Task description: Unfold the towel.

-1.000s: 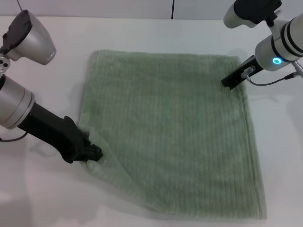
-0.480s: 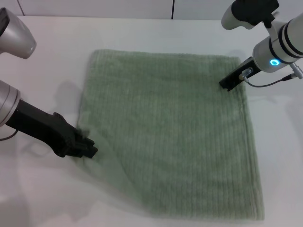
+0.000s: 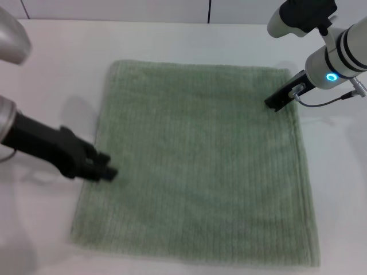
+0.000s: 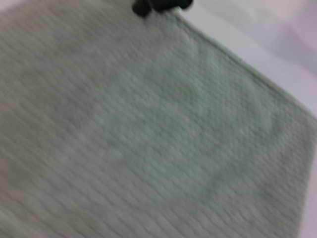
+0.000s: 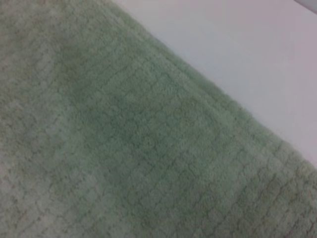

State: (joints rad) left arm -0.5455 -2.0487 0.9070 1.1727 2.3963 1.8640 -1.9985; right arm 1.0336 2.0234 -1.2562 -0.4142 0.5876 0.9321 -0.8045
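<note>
Nearest to us, along the bottom of the head view, the towel's [image 3: 200, 160] near hem runs almost straight from the lower left to the lower right of the frame, lying flat on the white table [image 3: 46, 229]. We see no doubled layer or turned-over corner there; the cloth reads as one sheet, roughly square, filling the centre of the frame.

A little farther in, at the left middle of the frame, our left gripper [image 3: 106, 171] sits at the towel's left edge, its dark tip over the hem. Its fingers are parting, and no cloth is pinched between them. The left wrist view shows open ribbed terry with two hems meeting at a corner, bare table beyond them, and our dark fingertips at the top.

Farther still, at the upper right of the frame, our right gripper [image 3: 274, 104] rests on or just above the towel close to its far right corner. Its fingers are not resolved, so we cannot say what it holds. The right wrist view shows flat green pile and the stitched border against the table.

We judge the unfolding essentially done: all four edges appear laid out. What may remain is letting go with the right gripper if it holds any cloth, lifting both arms clear, and perhaps smoothing the slightly slanted left side.
</note>
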